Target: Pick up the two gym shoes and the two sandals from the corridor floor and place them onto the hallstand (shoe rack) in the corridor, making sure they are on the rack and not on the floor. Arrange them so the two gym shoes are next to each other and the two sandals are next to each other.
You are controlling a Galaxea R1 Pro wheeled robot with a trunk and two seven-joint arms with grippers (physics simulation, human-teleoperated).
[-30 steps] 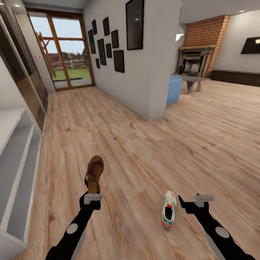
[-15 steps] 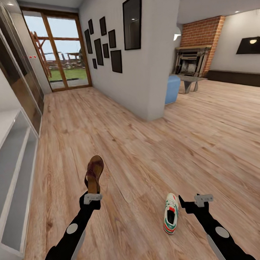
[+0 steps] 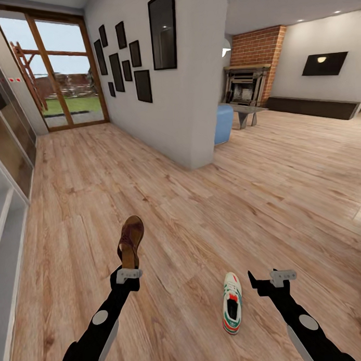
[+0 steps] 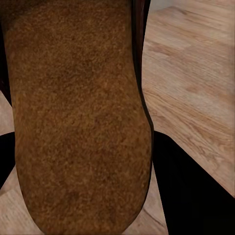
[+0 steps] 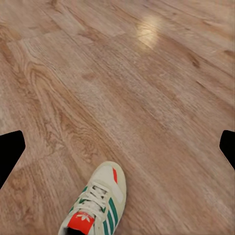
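Note:
A dark reddish-brown sandal hangs toe-forward above the corridor floor, with my left gripper shut on its heel end. In the left wrist view the sandal's tan-brown sole lies close before the lens. One gym shoe, white with green stripes and a red tongue, lies on the floor just left of my right gripper, which is open and holds nothing. The right wrist view has the gym shoe below the open fingertips. The hallstand's pale grey shelves run along the left edge.
A white wall corner hung with dark picture frames juts into the floor ahead. A blue ottoman and a brick fireplace lie beyond it. A glass door closes the corridor's far end. Open flooring spreads to the right.
The whole view has swung right, so the hallstand has slid to the left edge. Both arms hold the same pose, and the sandal stays in the left gripper.

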